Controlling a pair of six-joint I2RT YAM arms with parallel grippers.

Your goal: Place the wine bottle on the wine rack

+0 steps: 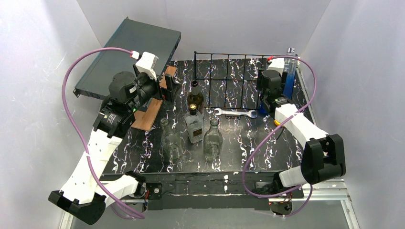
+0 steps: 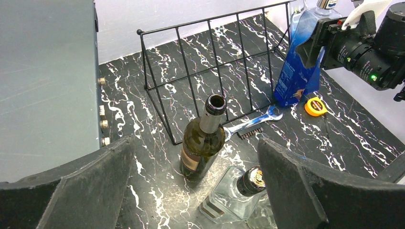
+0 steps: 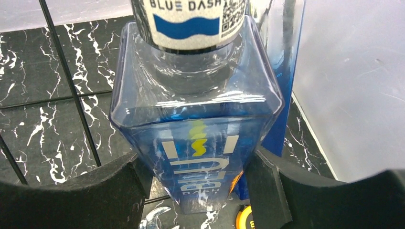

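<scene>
Left arm comes up from its base at 7 o'clock, elbow out toward the wall, wrist over the wooden block just beside the grey box, and its camera looks toward 3 o'clock across the table. Right arm folds up from the 5 o'clock corner and reaches to about 1 o'clock, wrist low at the rack's right end.

The surface is a black marble-look table with white veins, boxed in by plain white walls. The rack sits at 12 o'clock, thin black wire, slots open. The box leans up at 10 o'clock. The wine bottle, dark green with no cork, stands upright on the table just outside the rack's near-left corner, so it isn't on the rack yet. Toward 6 o'clock from it is a square clear bottle with a black cap, then two more clear bottles nearer the arms. A wrench lies along the rack's front edge, and an orange tape measure lies near the right gripper.

Left gripper is spread wide, holding nothing, with the wine bottle well ahead of it. Right gripper is closed in on the blue bottle, a finger against each side of its square body.
</scene>
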